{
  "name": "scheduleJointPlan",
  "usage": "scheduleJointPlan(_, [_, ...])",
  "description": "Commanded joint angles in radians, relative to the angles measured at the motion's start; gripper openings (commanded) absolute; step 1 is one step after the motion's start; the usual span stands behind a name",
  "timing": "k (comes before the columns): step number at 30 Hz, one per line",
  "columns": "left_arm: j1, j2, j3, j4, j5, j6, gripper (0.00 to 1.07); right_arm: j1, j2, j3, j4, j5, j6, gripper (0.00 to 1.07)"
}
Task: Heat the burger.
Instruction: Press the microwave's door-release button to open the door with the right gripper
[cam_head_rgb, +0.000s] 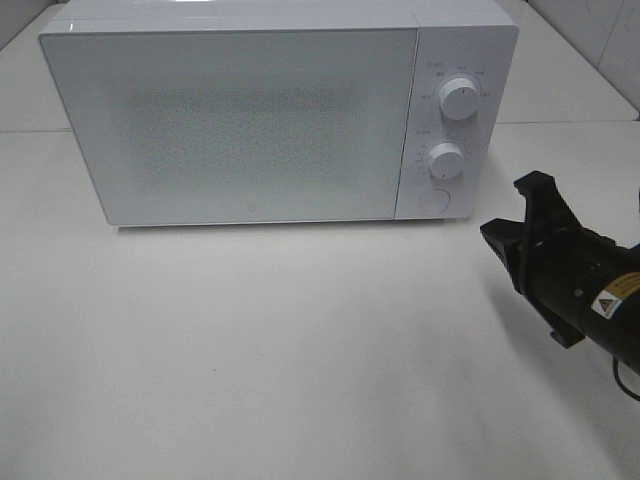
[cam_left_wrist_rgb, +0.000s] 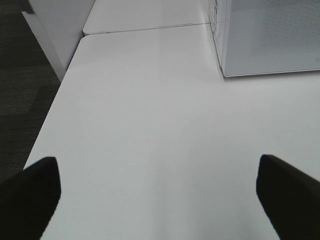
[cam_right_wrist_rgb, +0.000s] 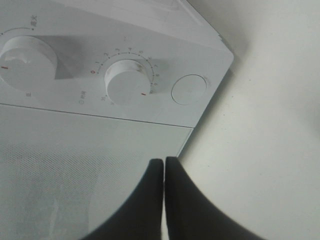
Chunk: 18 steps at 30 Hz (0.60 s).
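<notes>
While the left pincer (cam_left_wrist_rgb: 157, 169) gapes empty, the right pincer (cam_right_wrist_rgb: 164, 162) sits closed, holding nothing.

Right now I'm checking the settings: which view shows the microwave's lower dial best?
The right wrist view: the lower dial sits close up, with its red mark and numbered scale. The exterior high view shows it small, markings unreadable. The left wrist view catches only a corner of the microwave.
</notes>
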Motion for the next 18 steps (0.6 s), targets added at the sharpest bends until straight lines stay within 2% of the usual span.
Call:
scheduleJointPlan(1, [-0.004,-0.020,0.001,0.000,-0.005,-0.003,1.00,0.025,0.042,-0.063,0.042,0.012,0.039,0.00])
scheduleJointPlan(11, [-0.004,-0.020,0.001,0.000,-0.005,-0.003,1.00,0.025,0.190,-0.238,0.061,0.049,0.189,0.00])
scheduleJointPlan(18, [-0.004,-0.020,0.001,0.000,-0.005,-0.003,1.00,0.025,0.246,-0.297,0.115,0.073,0.196,0.00])
